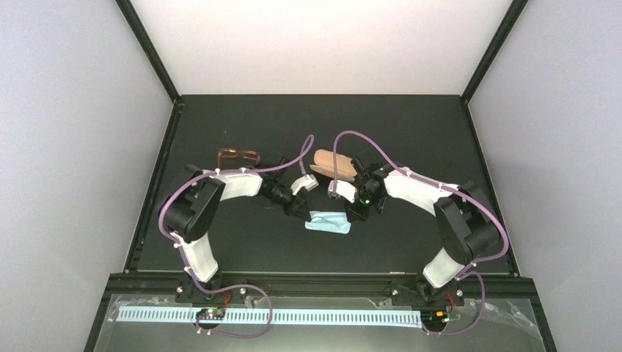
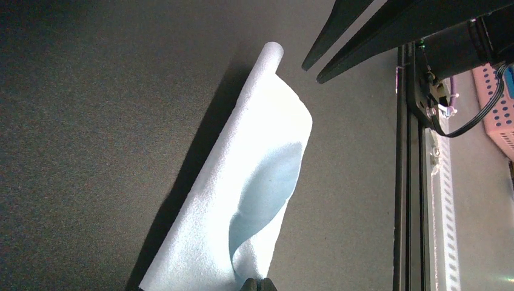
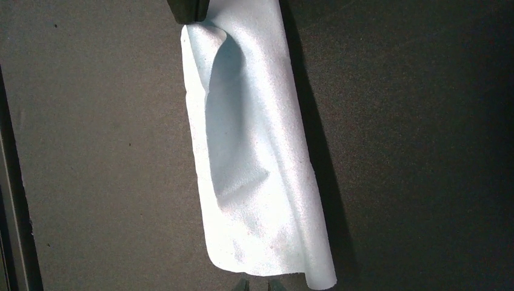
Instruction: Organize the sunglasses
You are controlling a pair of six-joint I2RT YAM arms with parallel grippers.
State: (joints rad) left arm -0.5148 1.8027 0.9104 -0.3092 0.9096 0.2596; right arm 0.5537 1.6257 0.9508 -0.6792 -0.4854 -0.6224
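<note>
From above, the sunglasses (image 1: pixel 238 156) lie on the dark surface (image 1: pixel 396 125) at the far left, just beyond the left arm's elbow and well apart from both end effectors. A brown case (image 1: pixel 331 163) sits far of centre, and a pale blue cloth (image 1: pixel 328 221) lies near centre with the left end effector (image 1: pixel 297 211) at its left end and the right end effector (image 1: pixel 353 213) at its right.

In the left wrist view, the left fingertips are pressed together on the cloth's corner, which lifts in a fold.

In the right wrist view, the right tips stand slightly apart just off the cloth's edge, holding nothing.

The glasses look light, thin and rigid but fragile, with slick lenses and slim temples. The bridge or the frame's top rim seems the safest hold, pinched gently and clear of the lenses.
</note>
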